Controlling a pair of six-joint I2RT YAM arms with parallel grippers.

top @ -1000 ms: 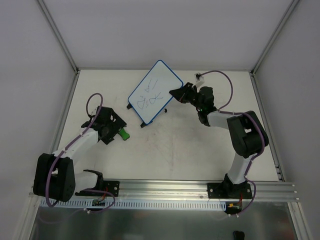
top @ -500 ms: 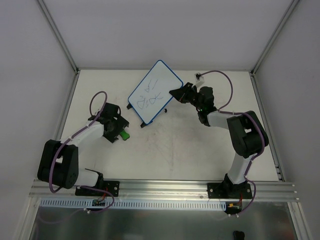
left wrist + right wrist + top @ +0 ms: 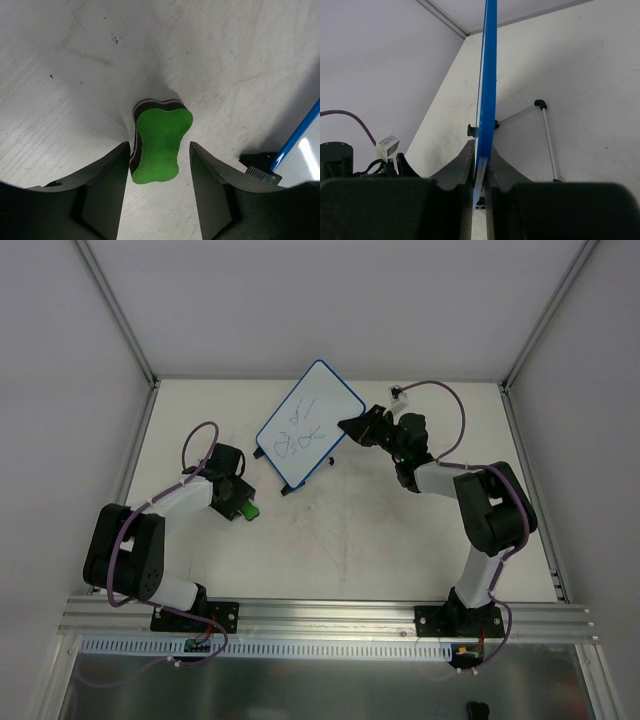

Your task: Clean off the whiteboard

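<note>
Left of centre in the overhead view, the left gripper (image 3: 159, 146) sits low over the table (image 3: 400, 540). Its 2 fingers are partly open on either side of a green eraser (image 3: 162, 125), with a slight gap showing, so nothing is held yet. Farther back, at upper centre, the whiteboard (image 3: 308, 425) stands propped up with dark scribbles on its face, and the right gripper (image 3: 481, 147) has its fingers shut on the board's blue right edge. The step in hand looks like picking up the eraser: next the fingers must clamp its narrow waist squarely, lift, and carry it to the scribbles.
</note>
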